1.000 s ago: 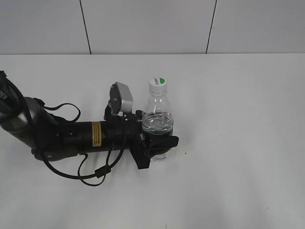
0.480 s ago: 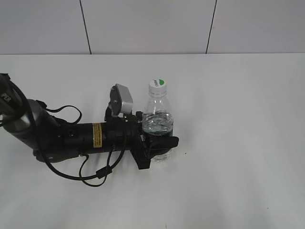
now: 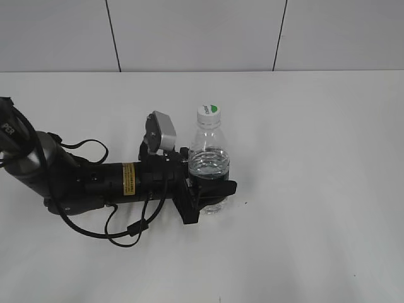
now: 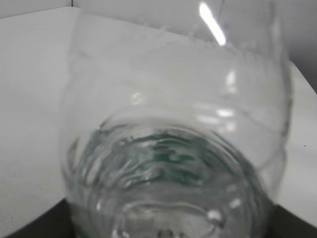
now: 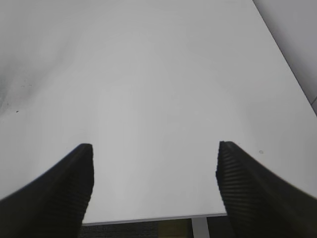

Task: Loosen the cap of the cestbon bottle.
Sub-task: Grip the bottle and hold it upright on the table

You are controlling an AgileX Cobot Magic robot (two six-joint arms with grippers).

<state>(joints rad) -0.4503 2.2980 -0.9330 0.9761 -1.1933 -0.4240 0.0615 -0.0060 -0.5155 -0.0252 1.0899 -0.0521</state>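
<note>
The clear cestbon bottle (image 3: 209,164) stands upright on the white table, partly filled with water. Its white cap (image 3: 209,113) with a green mark sits on top. My left gripper (image 3: 211,191) reaches in from the left and is shut on the bottle's lower body, hiding the label band there. In the left wrist view the bottle (image 4: 173,148) fills the frame, a green blur showing through it. My right gripper (image 5: 154,163) is open and empty over bare table; it is out of the exterior view.
The left arm (image 3: 95,180) and its cables lie low across the table's left side. The white table (image 3: 315,158) ends at a wall behind. In the right wrist view the table edge (image 5: 148,218) shows close below the fingers.
The left arm's rear part shifted slightly between the earliest frame and half a second ago. Bottle and gripper have stayed in place.
</note>
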